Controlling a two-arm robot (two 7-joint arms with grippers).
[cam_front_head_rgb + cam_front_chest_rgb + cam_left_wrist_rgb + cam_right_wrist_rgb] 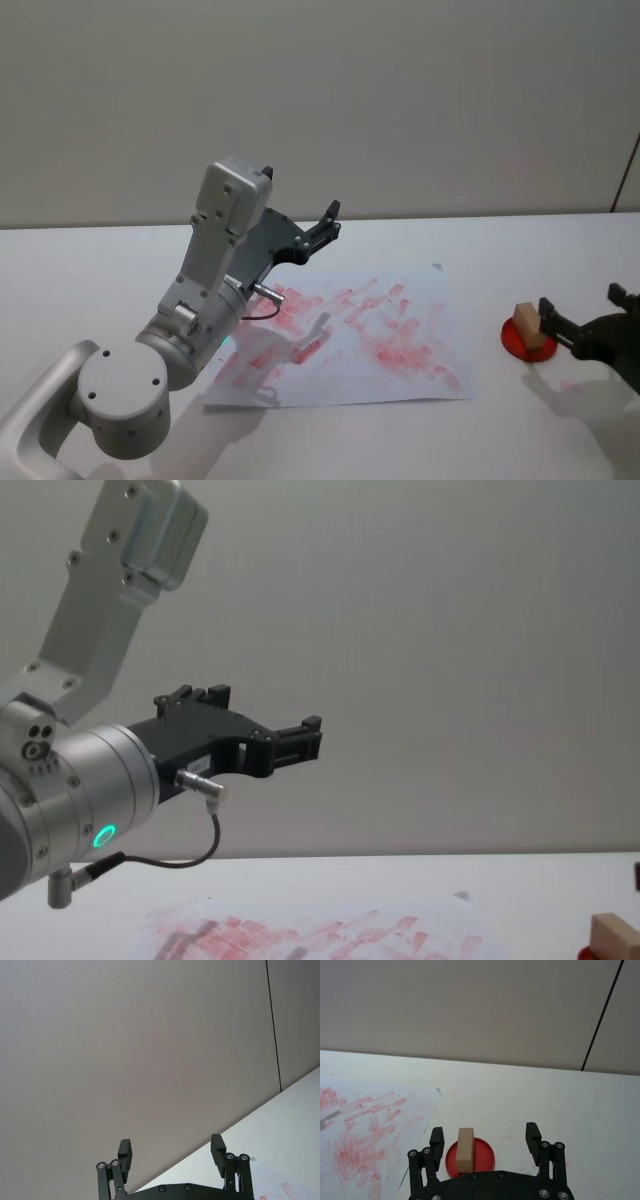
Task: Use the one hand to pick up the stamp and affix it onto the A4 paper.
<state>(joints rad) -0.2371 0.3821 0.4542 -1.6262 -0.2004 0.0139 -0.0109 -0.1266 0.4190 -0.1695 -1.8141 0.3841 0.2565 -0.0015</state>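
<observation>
Right gripper (485, 1135): spread wide, still short of stamp (465, 1149), no contact. Right wrist view gave clear gap either side; head view overlapped one finger (548, 312) with stamp. Stood upright on red pad (482, 1157), at 3 o'clock from A4 paper (400, 335). Left gripper (171, 1152): parted and empty per own wrist view, raised near paper's 11 o'clock edge; seen side-on from chest.

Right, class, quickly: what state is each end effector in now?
Left end effector: open, empty.
Right end effector: open, approaching the stamp, not gripping it.
</observation>
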